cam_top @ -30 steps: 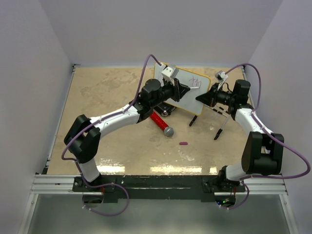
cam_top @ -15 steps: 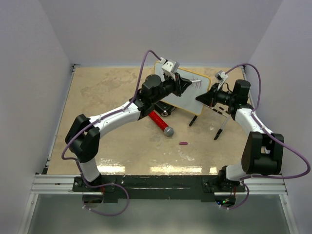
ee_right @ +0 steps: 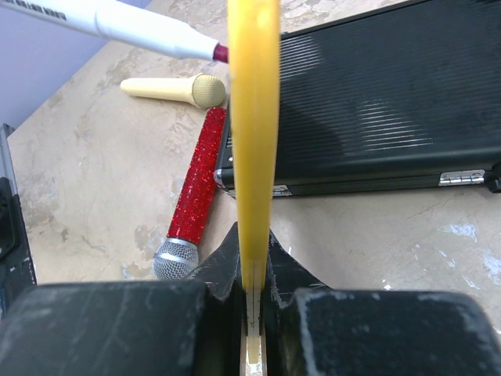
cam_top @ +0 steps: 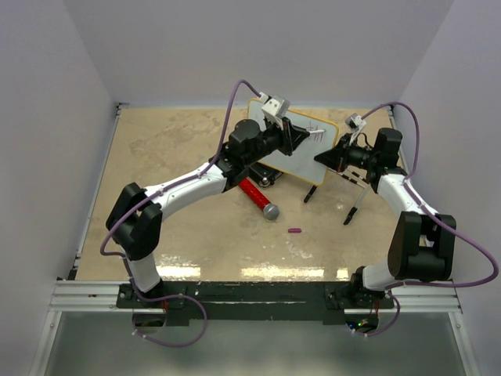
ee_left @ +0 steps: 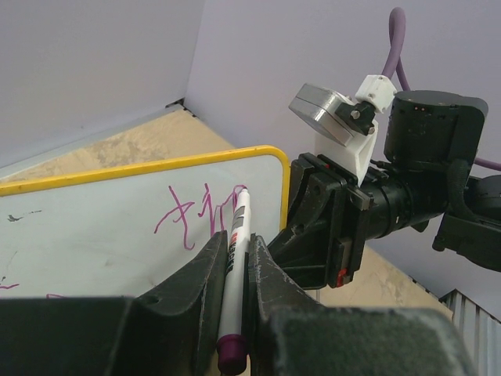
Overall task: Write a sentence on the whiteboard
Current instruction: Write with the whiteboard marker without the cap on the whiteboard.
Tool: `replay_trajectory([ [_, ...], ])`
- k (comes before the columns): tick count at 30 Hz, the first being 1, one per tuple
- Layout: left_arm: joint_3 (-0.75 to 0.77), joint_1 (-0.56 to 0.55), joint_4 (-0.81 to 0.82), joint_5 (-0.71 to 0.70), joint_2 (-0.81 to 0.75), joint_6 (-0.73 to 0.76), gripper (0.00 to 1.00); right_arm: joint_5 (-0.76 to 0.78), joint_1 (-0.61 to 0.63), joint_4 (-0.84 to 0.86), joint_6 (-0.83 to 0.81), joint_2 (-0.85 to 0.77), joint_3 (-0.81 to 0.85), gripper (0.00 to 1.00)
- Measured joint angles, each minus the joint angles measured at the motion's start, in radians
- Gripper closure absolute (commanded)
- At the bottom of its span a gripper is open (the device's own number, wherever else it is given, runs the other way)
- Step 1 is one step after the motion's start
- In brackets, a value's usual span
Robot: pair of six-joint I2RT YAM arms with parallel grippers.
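The whiteboard (cam_top: 304, 160), white with a thin yellow rim, is held up tilted at the back middle. My right gripper (cam_top: 324, 157) is shut on its right edge; in the right wrist view the yellow rim (ee_right: 254, 117) runs straight up from between the shut jaws (ee_right: 254, 235). My left gripper (cam_top: 302, 135) is shut on a white marker (ee_left: 235, 239) with a purple end, its tip at the board's upper right. Purple scrawled strokes of the sentence (ee_left: 196, 215) lie just left of the tip. The marker tip also shows in the right wrist view (ee_right: 133, 27).
A black rectangular case (ee_right: 376, 102) lies on the table under the board. A red glitter microphone (cam_top: 258, 197) and a cream microphone (ee_right: 168, 88) lie beside it. A small purple cap (cam_top: 294, 231) lies on the table. Two black clip feet (cam_top: 351, 211) stand below the board.
My left gripper with the marker has shifted a little to the right and up along the board. The right gripper and the board have stayed still.
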Motion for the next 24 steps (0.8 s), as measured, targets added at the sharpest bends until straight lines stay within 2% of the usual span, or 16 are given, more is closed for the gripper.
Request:
replay_trajectory([
  [24,-0.088,-0.001,0.025,0.034,-0.004,-0.018,1.00,0.008,-0.003,0.000,0.001,0.000,0.000,1.00],
])
